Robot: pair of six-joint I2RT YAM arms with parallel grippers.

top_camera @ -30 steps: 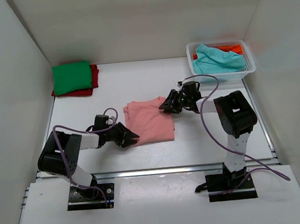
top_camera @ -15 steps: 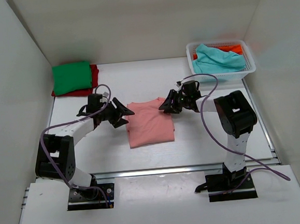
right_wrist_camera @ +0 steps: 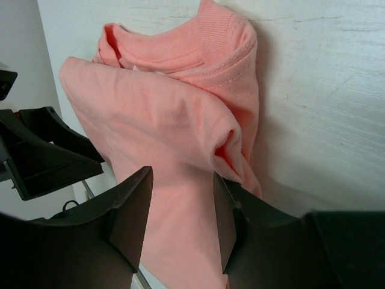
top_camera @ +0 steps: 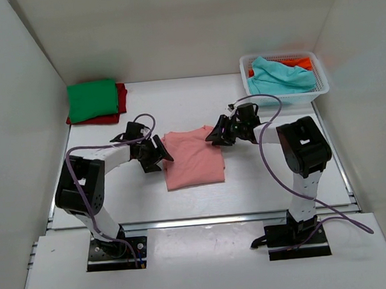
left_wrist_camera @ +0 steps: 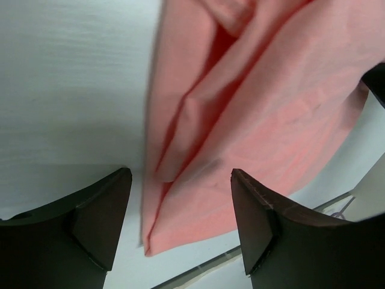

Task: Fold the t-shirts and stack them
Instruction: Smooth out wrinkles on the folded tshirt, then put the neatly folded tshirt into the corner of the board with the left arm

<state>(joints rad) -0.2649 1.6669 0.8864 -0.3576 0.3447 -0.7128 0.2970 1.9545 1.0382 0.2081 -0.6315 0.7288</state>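
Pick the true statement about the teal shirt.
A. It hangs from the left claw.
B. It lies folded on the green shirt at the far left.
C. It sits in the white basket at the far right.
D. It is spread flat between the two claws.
C: the teal shirt sits crumpled in the white basket in the table's far right corner, with an orange shirt behind it.

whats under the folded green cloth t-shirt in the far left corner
A folded red cloth t-shirt lies under the folded green cloth t-shirt; only its right and near edges show. The rest is covered, so anything further beneath cannot be seen.
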